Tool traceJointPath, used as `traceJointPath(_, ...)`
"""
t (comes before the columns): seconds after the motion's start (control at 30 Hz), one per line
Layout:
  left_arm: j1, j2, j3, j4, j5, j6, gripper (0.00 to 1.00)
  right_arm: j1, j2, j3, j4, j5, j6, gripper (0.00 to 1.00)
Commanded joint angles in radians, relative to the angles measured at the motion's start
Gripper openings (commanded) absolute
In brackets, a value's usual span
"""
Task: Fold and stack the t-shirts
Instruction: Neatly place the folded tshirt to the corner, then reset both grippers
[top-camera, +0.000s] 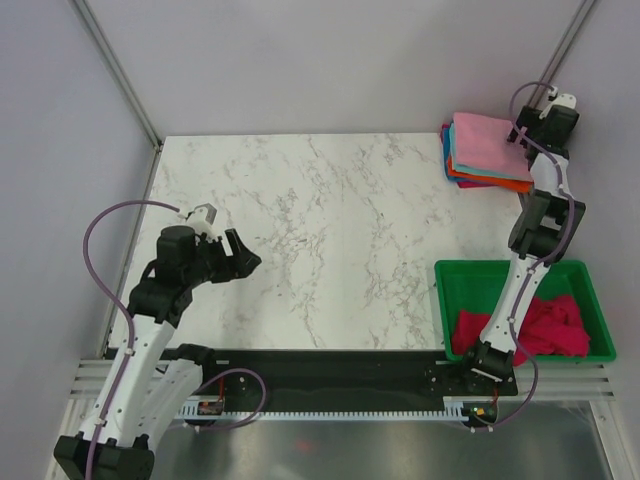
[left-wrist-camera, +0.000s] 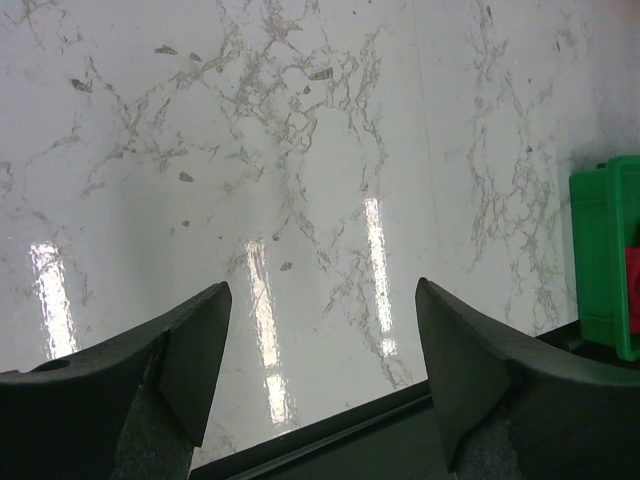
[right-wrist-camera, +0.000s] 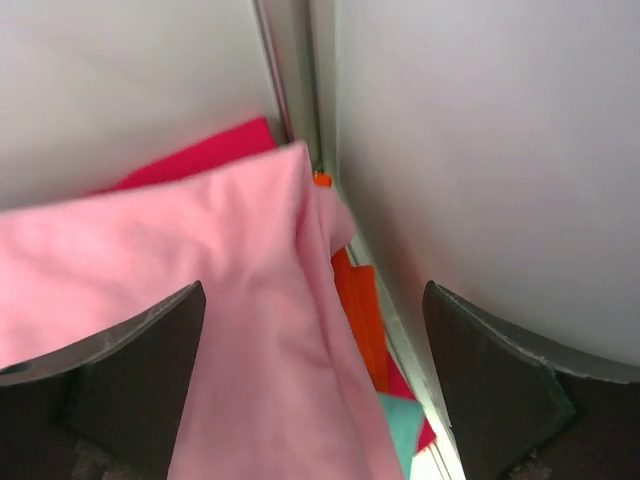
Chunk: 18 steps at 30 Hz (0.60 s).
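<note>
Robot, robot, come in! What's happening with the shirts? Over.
Left gripper open, empty. Right gripper open over stack, pink shirt on top. Magenta shirt in green bin. Nothing blocking.

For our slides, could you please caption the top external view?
Right gripper open at the pink-topped folded t-shirt stack; left gripper open over white marble table; magenta cloth in green plastic bin.

On my feed the white marble table (top-camera: 330, 230) shows grey veins and a glossy top (three bright streaks of glare in the left wrist view). A green bin (top-camera: 470, 268) sits at its near right corner. A black rail (top-camera: 330, 365) runs along the near edge.
</note>
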Motion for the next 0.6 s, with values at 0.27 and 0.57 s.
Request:
traceJointPath(0.27, -0.011, -0.065, -0.004, 0.046, 0.024, 0.01, 0.82, -0.031, -0.616, -0.215, 0.072, 0.154, 0.323, 0.98)
traceJointPath(0.57, -0.011, -0.085, 0.016, 0.038, 0.03, 0.008, 0.83, 0.319, -1.08, -0.814, 0.078, 0.013, 0.536, 0.98)
